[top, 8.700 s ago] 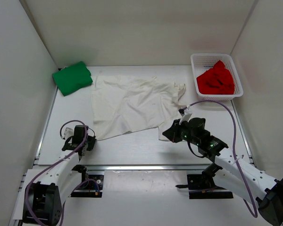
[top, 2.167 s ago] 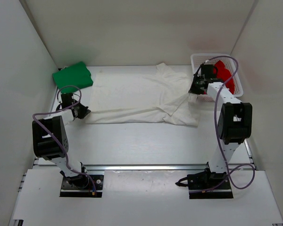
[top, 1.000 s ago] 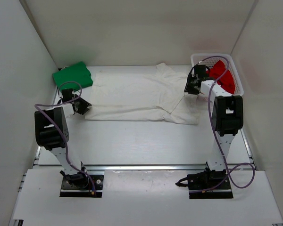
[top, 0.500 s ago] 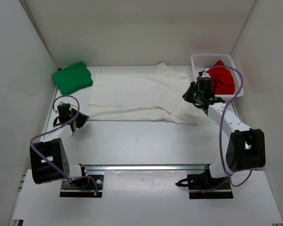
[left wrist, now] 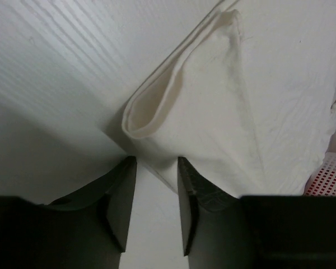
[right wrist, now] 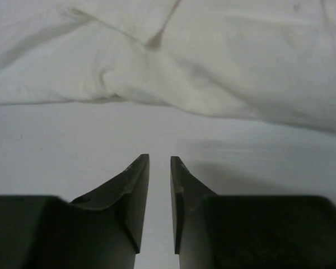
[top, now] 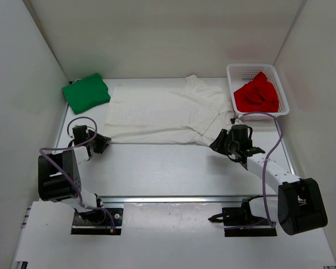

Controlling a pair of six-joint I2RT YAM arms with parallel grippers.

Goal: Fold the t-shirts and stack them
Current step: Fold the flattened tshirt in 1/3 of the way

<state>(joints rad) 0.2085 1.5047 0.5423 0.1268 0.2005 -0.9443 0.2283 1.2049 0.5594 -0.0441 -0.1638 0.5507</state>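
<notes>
Both tools are slightly apart and empty. Slide left tool onto the white t-shirt at its folded corner and right tool onto its near hem. Pinch both layers together, imo.

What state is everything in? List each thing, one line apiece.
green t-shirt: folded, on the table.
white t-shirt: folded over, lying flat.
red t-shirt: crumpled in the basket.
basket: upright.
left claw: open, at the white t-shirt's corner.
right claw: slightly open, empty.
</notes>
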